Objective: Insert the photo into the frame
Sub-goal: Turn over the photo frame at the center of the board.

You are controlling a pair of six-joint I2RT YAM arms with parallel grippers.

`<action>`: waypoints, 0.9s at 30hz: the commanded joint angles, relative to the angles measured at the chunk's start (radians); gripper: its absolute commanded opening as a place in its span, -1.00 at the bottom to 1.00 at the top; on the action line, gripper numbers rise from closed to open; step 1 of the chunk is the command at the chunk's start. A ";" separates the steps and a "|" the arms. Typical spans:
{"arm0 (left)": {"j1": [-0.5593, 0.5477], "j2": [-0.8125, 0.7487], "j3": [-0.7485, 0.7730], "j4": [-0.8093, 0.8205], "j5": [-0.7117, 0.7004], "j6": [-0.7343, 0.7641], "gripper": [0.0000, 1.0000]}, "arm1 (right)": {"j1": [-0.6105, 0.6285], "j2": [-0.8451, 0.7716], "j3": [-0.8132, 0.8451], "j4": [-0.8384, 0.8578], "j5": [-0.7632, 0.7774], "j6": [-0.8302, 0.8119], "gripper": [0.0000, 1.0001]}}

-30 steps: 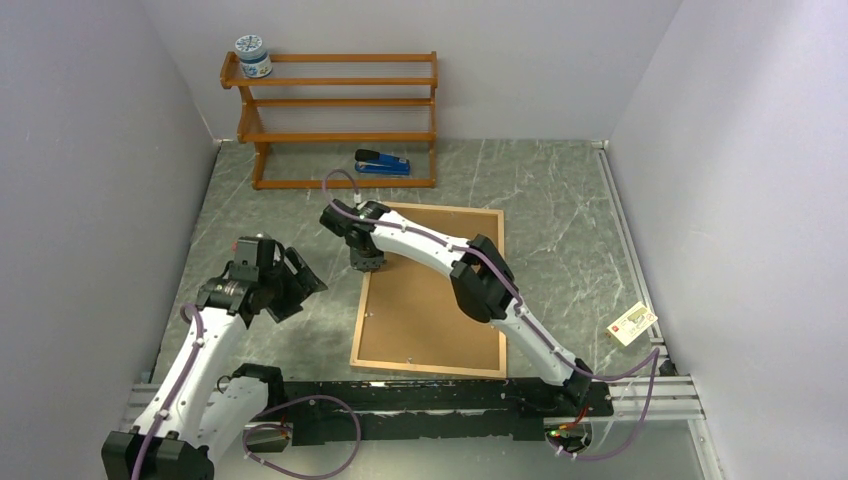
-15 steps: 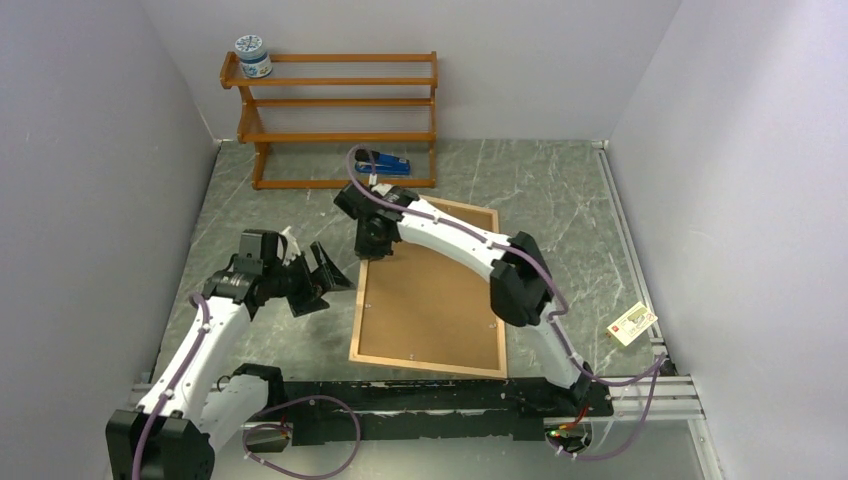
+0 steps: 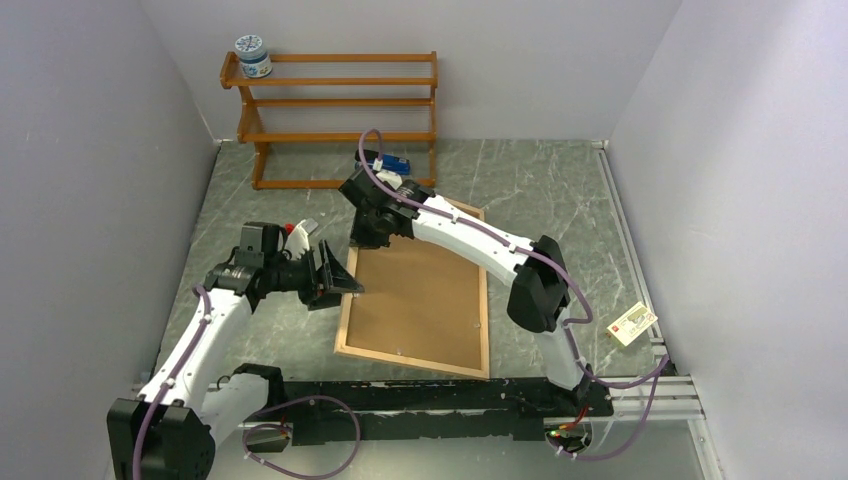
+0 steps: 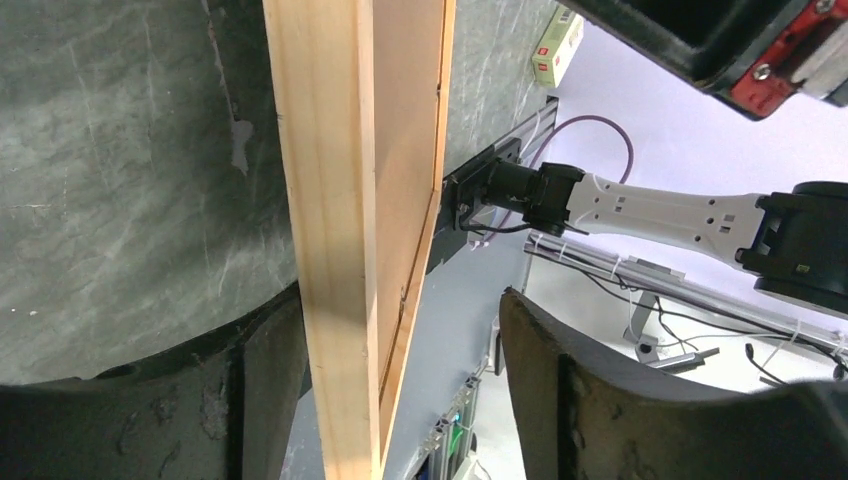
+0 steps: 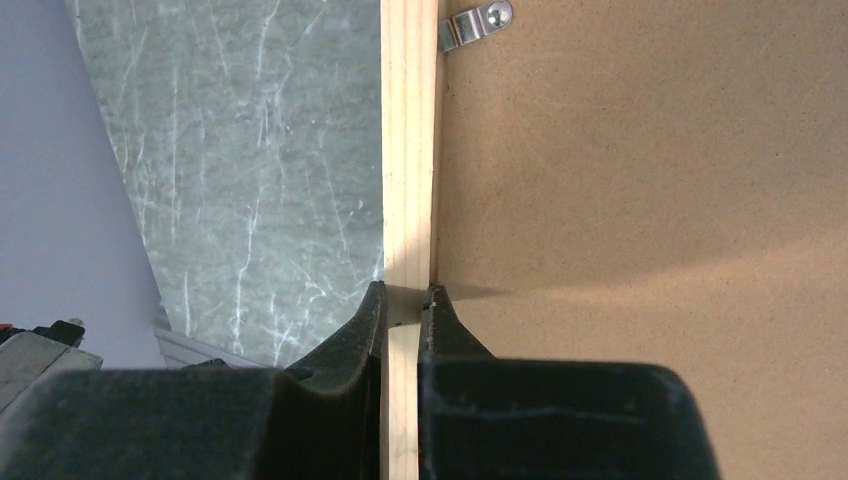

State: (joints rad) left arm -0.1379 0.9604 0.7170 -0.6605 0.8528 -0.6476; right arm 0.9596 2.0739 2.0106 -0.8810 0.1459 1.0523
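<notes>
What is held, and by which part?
Right gripper pinches the frame by its wooden rail; left gripper, open astride the frame's edge, holds nothing.

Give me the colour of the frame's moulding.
Pale, light natural wood. The frame shows best in the right wrist view.

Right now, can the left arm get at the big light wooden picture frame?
Probably yes: the left end effector stands open astride the long edge of the light wooden picture frame, nothing between.
</notes>
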 commanded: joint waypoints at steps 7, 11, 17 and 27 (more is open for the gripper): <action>0.003 0.048 0.030 -0.043 0.010 0.071 0.25 | -0.007 -0.076 0.016 0.098 -0.013 0.038 -1.00; 0.003 0.069 0.030 -0.035 0.013 0.072 0.17 | -0.006 -0.093 -0.007 0.121 -0.027 0.049 -1.00; 0.003 0.085 0.047 -0.039 0.018 0.096 -0.22 | -0.006 -0.129 -0.053 0.159 -0.050 0.068 -1.00; 0.003 0.063 0.162 -0.110 0.001 0.137 -0.95 | -0.027 -0.189 -0.102 0.121 -0.024 0.018 -0.12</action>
State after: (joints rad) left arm -0.1402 1.0462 0.7681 -0.7254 0.8806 -0.5514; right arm 0.9436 1.9759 1.8847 -0.7681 0.1169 1.0889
